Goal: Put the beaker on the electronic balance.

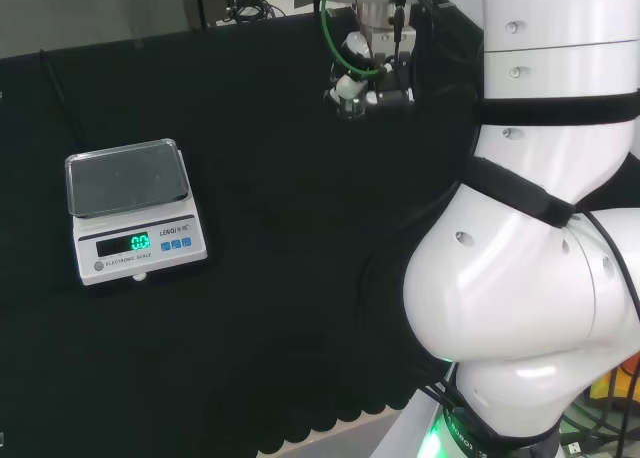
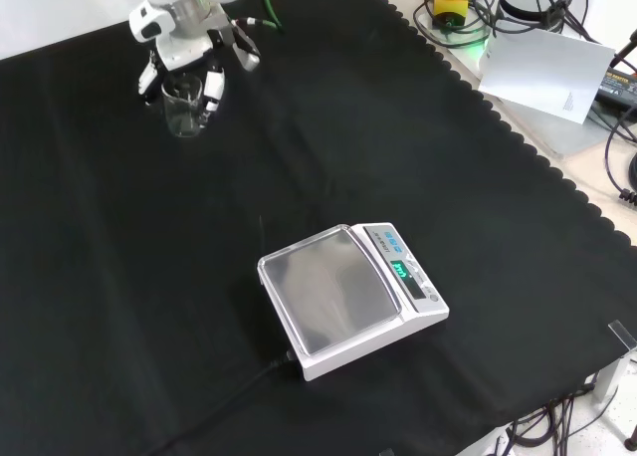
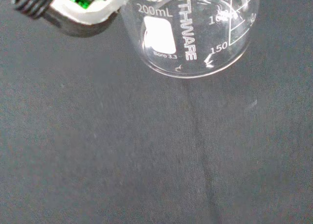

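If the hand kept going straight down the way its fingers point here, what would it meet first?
Probably the black cloth. In the front view the hand points down with its fingers on either side of the clear beaker, which already stands between them, so the fingertips would reach the cloth beside it. How high they hang is unclear.
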You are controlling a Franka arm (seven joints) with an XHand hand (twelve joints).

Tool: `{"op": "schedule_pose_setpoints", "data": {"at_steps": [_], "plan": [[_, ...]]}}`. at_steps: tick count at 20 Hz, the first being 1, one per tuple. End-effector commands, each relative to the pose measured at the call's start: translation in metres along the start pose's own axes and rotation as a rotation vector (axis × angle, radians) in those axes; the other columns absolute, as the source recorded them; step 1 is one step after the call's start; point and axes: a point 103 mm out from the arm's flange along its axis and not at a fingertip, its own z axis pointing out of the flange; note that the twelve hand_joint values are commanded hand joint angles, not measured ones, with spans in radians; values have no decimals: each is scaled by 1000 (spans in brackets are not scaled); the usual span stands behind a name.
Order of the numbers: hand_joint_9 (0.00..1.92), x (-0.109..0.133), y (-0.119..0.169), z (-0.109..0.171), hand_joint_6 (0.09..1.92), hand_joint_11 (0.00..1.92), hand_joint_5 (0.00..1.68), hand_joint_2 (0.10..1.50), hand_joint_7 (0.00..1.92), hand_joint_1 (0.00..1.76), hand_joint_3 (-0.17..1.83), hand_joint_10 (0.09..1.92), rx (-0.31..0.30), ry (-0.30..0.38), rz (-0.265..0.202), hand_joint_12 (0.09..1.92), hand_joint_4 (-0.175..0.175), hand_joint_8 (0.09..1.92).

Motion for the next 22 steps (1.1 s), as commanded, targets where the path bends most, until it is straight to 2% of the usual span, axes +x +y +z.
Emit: {"op": "schedule_pose_setpoints", "data": {"at_steps": [1,5,7,10,17,22], "plan": [[1001,14,-11,-16,1278,1050,839,1022,732,1061,344,1019,-9,-22,-10,1072,-58,1459],[999,24,-13,-15,1276,1048,843,1011,734,1062,364,1023,0,-20,-18,1073,-57,1461],[998,39,-14,-16,1276,1046,846,1000,735,1063,383,1026,-1,-26,-45,1075,-56,1463],[998,78,-17,-17,1277,1042,847,995,736,1063,392,1027,1,-19,-110,1075,-56,1464],[998,191,-43,-14,1278,1039,854,971,741,1067,437,1029,29,-7,-318,1080,-58,1463],[998,241,-69,-14,1278,1038,856,964,742,1068,448,1030,37,29,-425,1081,-59,1463]]}}
